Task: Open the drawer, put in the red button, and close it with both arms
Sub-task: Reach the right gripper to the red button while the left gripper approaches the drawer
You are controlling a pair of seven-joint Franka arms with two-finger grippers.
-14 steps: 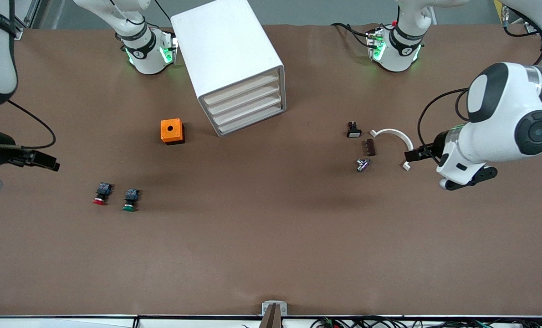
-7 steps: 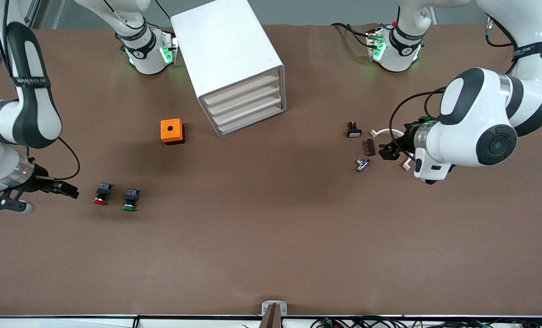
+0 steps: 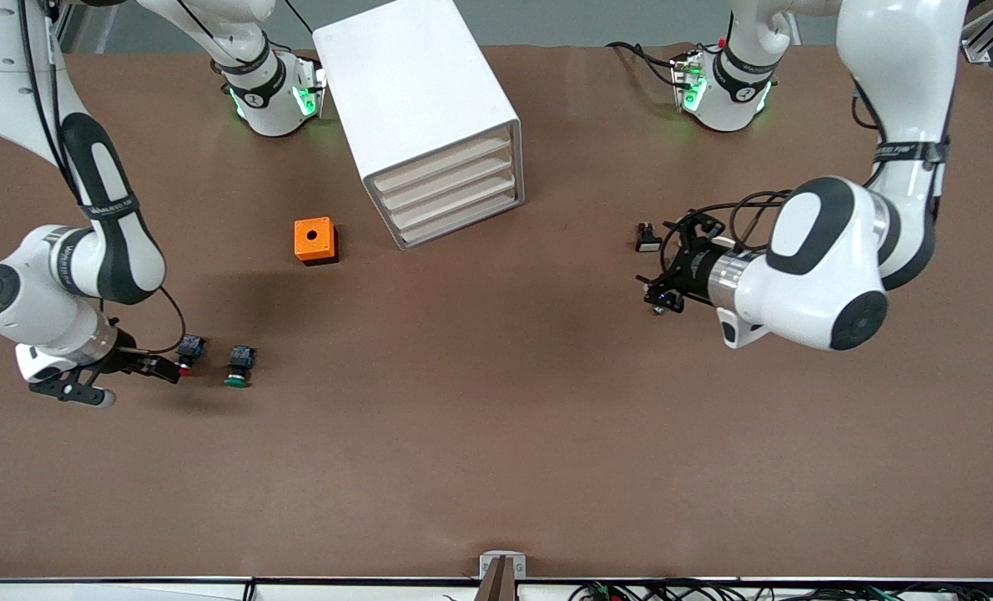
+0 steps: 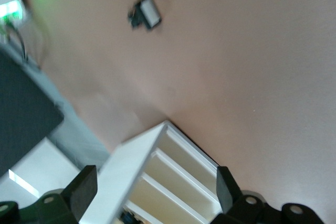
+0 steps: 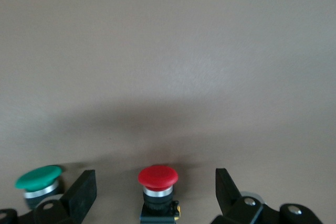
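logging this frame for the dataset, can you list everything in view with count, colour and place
cabinet: 1, white, four drawers shut, between the arm bases
top drawer: 1, white with beige edge, shut
orange box: 1, orange with black hole, beside the cabinet toward the right arm's end
red button: 1, red cap, black body, on the table toward the right arm's end
green button: 1, green cap, beside the red one
small black part: 1, black and white, toward the left arm's end
table: 1, brown
right gripper: 1, black, jaws open either side of the red button
left gripper: 1, black, jaws open, over small parts
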